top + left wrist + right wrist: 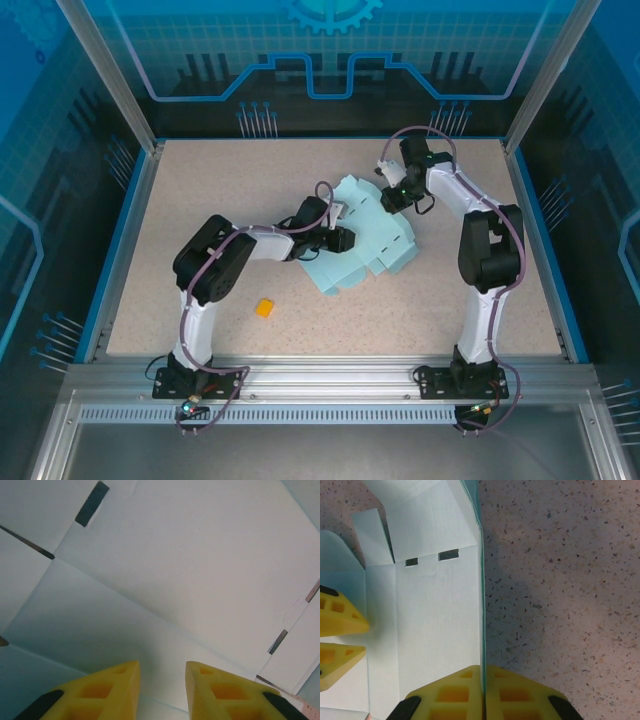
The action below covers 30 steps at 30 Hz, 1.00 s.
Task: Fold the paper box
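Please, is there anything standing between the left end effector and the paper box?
Nothing visible does. The left end effector points straight at bare card of the paper box, its fingers apart. The small orange block lies apart from the sheet, on the table nearer the left arm's base.

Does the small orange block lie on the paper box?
No, the orange block lies on the bare table, clearly apart from the near-left edge of the paper box.

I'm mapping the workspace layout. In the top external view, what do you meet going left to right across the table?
left arm's base → orange block → paper box → right arm's base
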Available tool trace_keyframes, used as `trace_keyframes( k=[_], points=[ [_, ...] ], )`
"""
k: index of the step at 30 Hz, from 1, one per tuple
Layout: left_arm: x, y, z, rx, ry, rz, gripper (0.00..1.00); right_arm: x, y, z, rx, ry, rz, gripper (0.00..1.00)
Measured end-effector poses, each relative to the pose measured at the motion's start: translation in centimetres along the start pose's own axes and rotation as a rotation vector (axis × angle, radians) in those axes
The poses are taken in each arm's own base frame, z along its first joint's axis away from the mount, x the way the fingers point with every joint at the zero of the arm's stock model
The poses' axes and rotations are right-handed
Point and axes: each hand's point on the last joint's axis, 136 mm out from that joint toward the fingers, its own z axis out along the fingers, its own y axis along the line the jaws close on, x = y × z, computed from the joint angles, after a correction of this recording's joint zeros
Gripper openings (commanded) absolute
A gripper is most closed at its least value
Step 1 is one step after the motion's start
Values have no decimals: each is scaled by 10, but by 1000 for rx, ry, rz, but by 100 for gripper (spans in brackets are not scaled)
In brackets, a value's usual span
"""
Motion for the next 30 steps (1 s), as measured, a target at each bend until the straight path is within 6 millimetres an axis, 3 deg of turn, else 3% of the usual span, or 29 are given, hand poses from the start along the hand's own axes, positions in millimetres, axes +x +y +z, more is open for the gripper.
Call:
trace_keyframes(
  k=[13,22,30],
  points=[
    [-10,0,11,38,-73,-4,22,-2,2,-6,37,-39,10,8],
    [-13,0,13,57,-109,-7,22,-10,50,-28,36,-125,-18,7],
    [-15,-1,13,76,-139,-15,23,-15,80,-23,22,-143,-12,7]
  ],
)
